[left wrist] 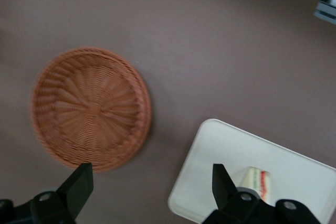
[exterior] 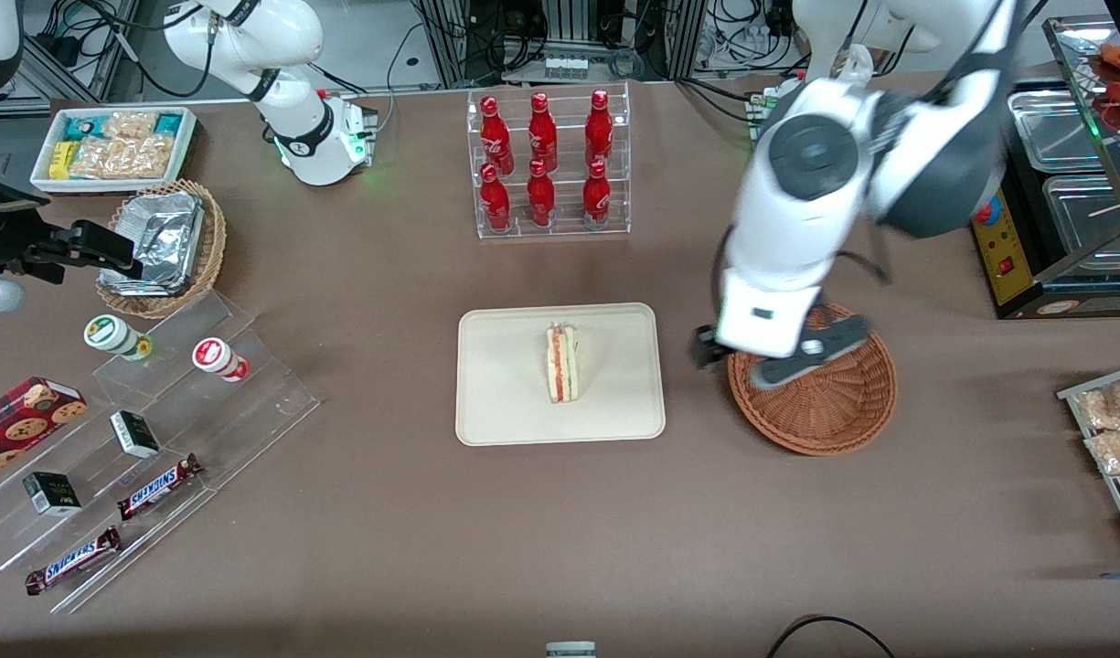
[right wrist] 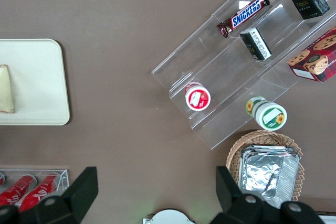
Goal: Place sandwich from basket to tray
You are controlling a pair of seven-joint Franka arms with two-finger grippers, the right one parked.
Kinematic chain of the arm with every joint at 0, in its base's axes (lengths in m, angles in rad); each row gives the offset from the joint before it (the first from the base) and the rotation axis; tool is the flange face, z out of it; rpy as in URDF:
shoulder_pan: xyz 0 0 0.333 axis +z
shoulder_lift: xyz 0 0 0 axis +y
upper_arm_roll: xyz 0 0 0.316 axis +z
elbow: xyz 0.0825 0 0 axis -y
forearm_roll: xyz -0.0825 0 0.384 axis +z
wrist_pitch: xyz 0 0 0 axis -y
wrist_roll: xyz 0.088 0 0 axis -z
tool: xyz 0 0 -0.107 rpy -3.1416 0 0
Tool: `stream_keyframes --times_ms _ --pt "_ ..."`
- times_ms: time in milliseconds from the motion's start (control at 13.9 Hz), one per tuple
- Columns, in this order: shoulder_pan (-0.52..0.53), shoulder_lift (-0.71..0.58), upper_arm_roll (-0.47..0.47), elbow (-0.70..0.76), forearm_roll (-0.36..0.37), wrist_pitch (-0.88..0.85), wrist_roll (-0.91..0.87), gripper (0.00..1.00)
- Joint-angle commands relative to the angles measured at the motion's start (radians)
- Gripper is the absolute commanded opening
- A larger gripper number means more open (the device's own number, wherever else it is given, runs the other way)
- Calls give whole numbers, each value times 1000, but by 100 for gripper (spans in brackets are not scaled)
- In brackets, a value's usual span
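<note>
The sandwich (exterior: 561, 364) lies on its side in the middle of the cream tray (exterior: 505, 402); it also shows in the left wrist view (left wrist: 258, 181) on the tray (left wrist: 220, 166). The reddish-brown wicker basket (exterior: 834, 411) stands beside the tray, toward the working arm's end, and holds nothing; it shows in the left wrist view too (left wrist: 90, 107). My left gripper (left wrist: 152, 182) hangs open and empty above the strip of table between basket and tray. In the front view the arm's wrist (exterior: 765, 315) hides part of the basket's far rim.
A clear rack of red bottles (exterior: 548, 164) stands farther from the front camera than the tray. Toward the parked arm's end are a tan basket with foil containers (exterior: 162, 247), a white snack bin (exterior: 112, 146) and clear steps with snacks (exterior: 139, 457). Steel trays (exterior: 1072, 183) stand toward the working arm's end.
</note>
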Motion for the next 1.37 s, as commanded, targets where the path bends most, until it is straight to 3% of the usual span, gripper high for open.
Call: stream_keyframes --times_ms 0,144,577,865,1009,1297 --pt "85 -70 -11 -34 -4 -69 148 100" --pt "159 -104 -11 -35 -66 -104 271 100" --pt "302 -270 -7 -179 -148 -126 636 100" --pt "239 -374 136 -287 -151 -129 790 100" --pt "237 -428 162 -339 -149 -133 845 100" --pt "214 -393 198 -296 -149 -132 853 100"
